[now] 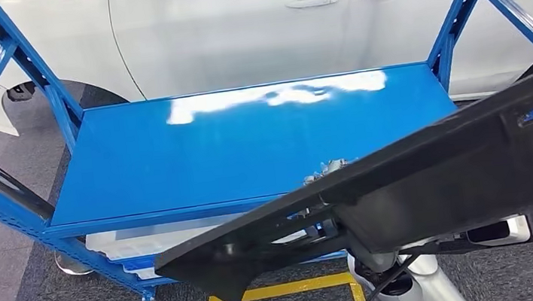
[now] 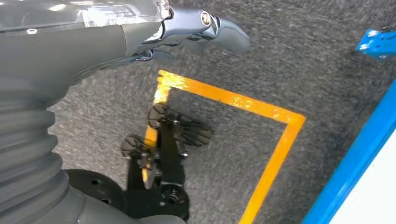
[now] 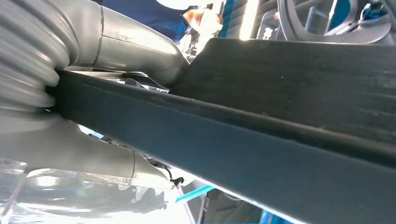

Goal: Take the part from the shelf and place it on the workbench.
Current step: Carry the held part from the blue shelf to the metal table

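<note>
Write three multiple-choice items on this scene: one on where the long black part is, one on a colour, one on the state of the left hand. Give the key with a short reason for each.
1. Where is the black part?
A. Flat on the blue shelf top
B. On the floor
C. Held up in front of the shelf by the right hand

2. What colour is the shelf?
A. Blue
B. Red
C. Green

3. What is the left hand doing?
A. Gripping the part
B. Holding nothing, above the floor
C. Pressing on the shelf

Key: C, the right hand has the part between thumb and fingers; A, top and frame are blue; B, only carpet and the yellow floor line lie beneath it.
</note>
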